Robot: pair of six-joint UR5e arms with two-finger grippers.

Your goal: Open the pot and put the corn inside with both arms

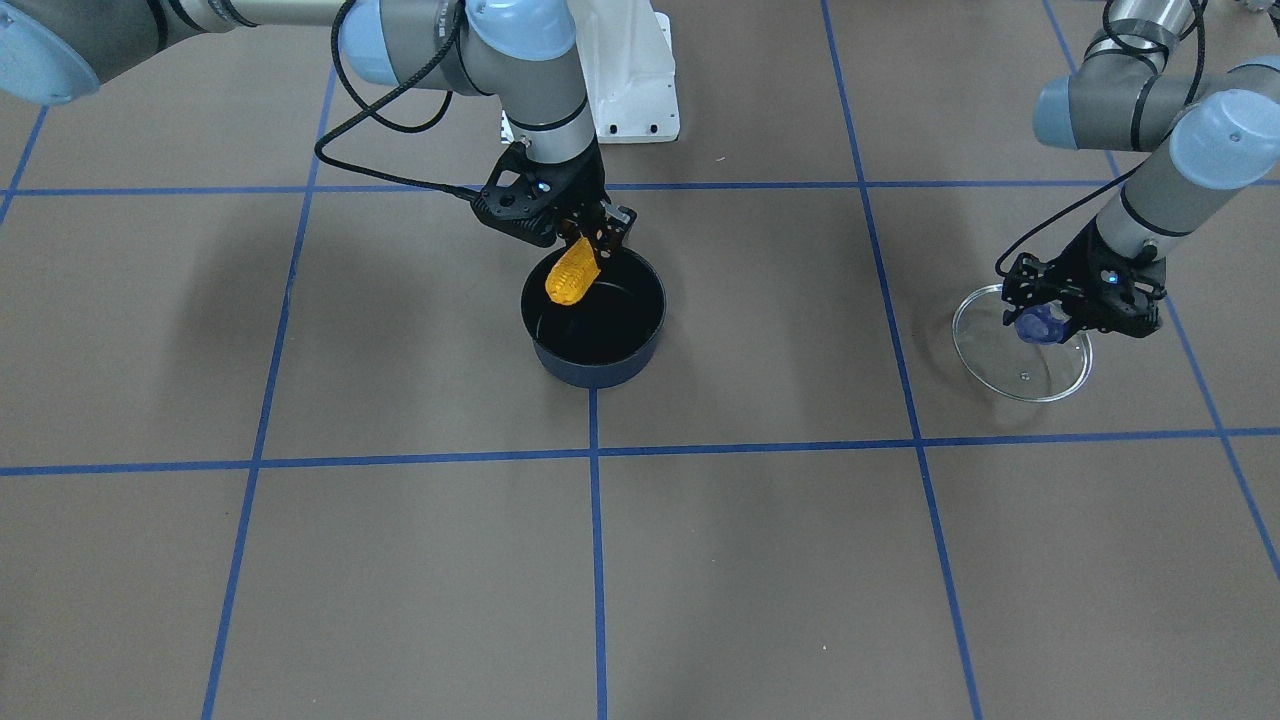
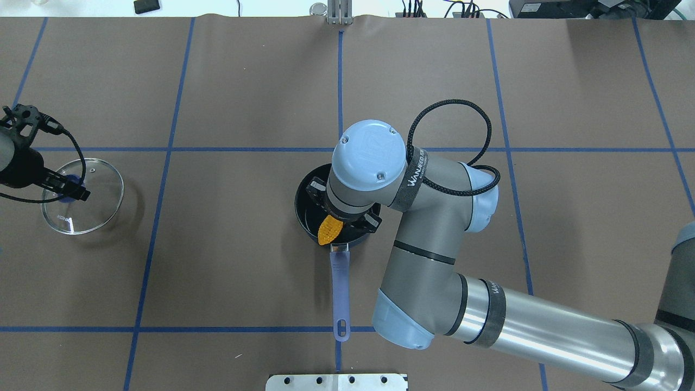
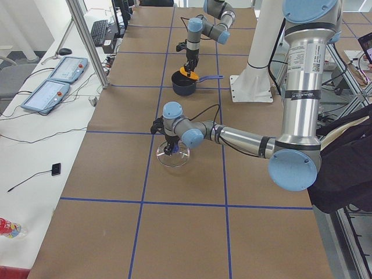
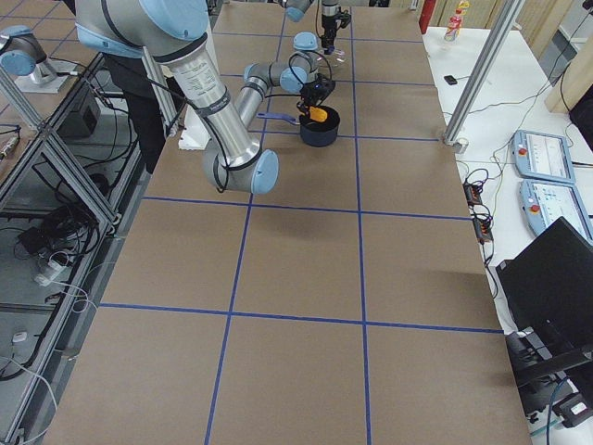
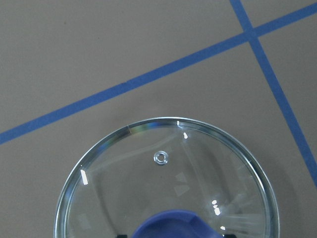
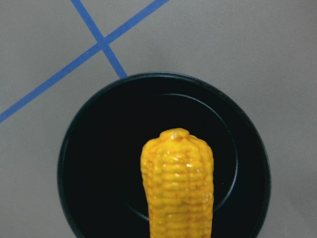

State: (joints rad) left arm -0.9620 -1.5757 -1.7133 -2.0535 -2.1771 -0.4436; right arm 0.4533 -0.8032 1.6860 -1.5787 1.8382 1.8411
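Note:
The dark navy pot (image 1: 592, 374) stands open near the table's middle, its periwinkle handle (image 2: 340, 288) pointing toward the robot's base. My right gripper (image 1: 596, 244) is shut on the yellow-orange corn (image 1: 572, 272) and holds it tilted just above the pot's near rim. In the right wrist view the corn (image 6: 177, 183) hangs over the black inside of the pot (image 6: 99, 163). My left gripper (image 1: 1046, 322) is far off to the robot's left, shut on the blue knob (image 5: 178, 225) of the glass lid (image 1: 1020, 382), which is just above the table.
The white base mount (image 1: 632, 70) stands behind the pot. Blue tape lines (image 1: 597, 560) divide the brown table into squares. The right arm's elbow and forearm (image 2: 429, 260) hang over the table beside the pot's handle.

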